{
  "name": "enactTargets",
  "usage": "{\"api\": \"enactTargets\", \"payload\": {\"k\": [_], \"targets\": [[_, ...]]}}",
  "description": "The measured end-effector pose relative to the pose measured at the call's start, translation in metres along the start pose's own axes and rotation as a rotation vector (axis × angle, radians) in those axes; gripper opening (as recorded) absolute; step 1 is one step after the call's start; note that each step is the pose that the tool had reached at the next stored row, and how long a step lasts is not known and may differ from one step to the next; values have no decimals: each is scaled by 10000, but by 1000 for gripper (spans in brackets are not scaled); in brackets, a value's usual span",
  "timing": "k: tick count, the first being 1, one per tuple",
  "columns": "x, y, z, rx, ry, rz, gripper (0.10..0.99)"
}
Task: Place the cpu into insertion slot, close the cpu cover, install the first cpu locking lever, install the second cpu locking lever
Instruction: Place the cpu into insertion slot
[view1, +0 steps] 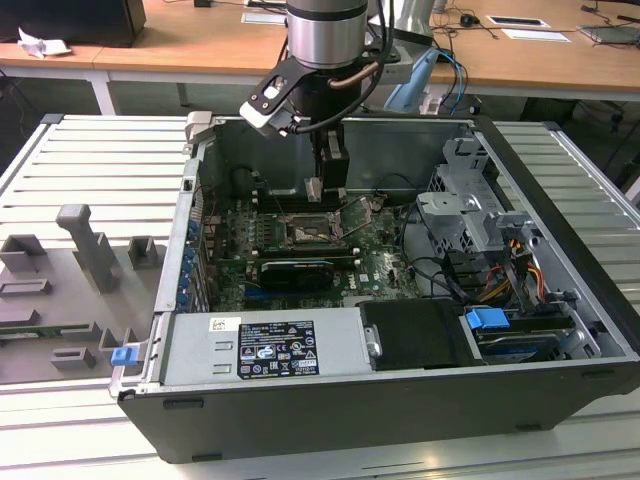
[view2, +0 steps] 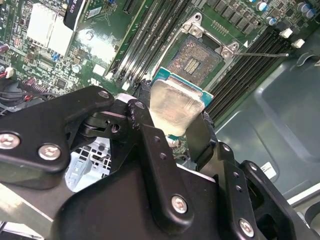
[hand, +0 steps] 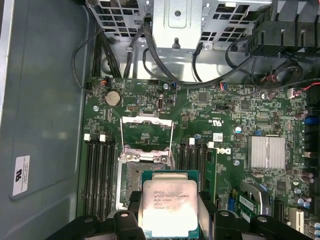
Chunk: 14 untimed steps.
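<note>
Holding the cpu (view2: 176, 105) by two of its sides, the gripper (view2: 172, 114) has its jaws clamped on the chip, open just as wide as the chip is. In the second wrist view the black fingers (view2: 146, 131) press on the chip's edges, and its shiny pale face tilts up. The insertion slot (view2: 195, 60) lies just past the chip on the green board, and its dark middle is bare, so the chip is not in it. In the first wrist view the cpu (hand: 170, 207) is seen from above, with small print on its face. It hangs over one end of the insertion slot (hand: 131, 182) and hides part of it. That view also shows the cpu cover (hand: 147, 119) flipped open on the far side of the slot. The exterior view shows the bigger scene: the gripper (view1: 324, 182) reaches down into an open computer case (view1: 300, 430), a little above the insertion slot (view1: 308, 232) on the board
</note>
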<state>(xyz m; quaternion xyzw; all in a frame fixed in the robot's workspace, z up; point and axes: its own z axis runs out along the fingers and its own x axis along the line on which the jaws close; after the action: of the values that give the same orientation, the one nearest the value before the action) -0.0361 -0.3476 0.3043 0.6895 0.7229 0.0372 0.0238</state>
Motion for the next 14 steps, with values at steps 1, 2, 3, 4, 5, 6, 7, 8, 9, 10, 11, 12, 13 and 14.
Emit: {"api": "enactTargets", "payload": {"k": [1, 2, 3, 4, 5, 6, 7, 8, 9, 10, 11, 12, 13, 14], "targets": [[0, 0, 5, 0, 1, 0, 525], [0, -1, 9, 0, 0, 1, 525], [0, -1, 13, 0, 0, 0, 525], [0, -1, 15, 1, 0, 0, 525], [0, -2, 19, 0, 0, 1, 525], [0, -2, 21, 0, 0, 0, 525], [0, -3, 30, 0, 0, 0, 525], [0, -3, 32, 0, 0, 1, 525], [-1, -3, 35, 0, 0, 0, 525], [0, -3, 37, 0, 0, 0, 525], [0, -3, 40, 0, 0, 1, 525], [-1, -4, 42, 0, 0, 1, 525], [-1, -4, 46, 0, 0, 0, 525], [-1, -4, 50, 0, 0, 0, 525]]}}
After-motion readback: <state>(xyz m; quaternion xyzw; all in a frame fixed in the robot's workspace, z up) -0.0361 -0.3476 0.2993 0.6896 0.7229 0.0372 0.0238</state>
